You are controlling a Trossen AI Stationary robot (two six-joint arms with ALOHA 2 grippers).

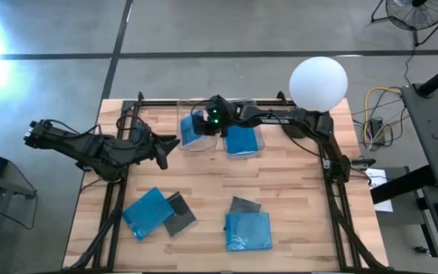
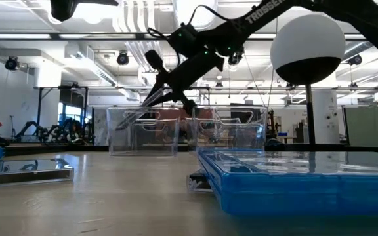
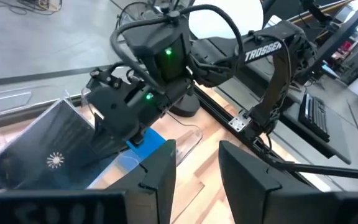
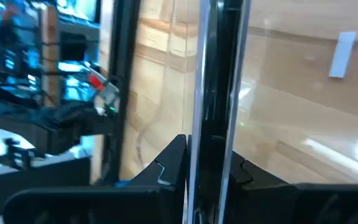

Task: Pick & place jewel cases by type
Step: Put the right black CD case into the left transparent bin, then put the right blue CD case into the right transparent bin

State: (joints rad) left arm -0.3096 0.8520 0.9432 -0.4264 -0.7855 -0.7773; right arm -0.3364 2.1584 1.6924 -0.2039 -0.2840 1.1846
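A dark jewel case stands on edge, clamped in the right end effector above the left bin.

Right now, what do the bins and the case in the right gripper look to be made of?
Bins: clear glossy plastic, since the room shows through their walls. The dark case, which the right gripper pinches edge-on, looks like hard dark-tinted plastic with pale, possibly clear, rims.

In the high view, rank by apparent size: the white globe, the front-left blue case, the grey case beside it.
1. White globe
2. Front-left blue case, clearly smaller than the globe
3. Grey case, clearly smallest, partly covered
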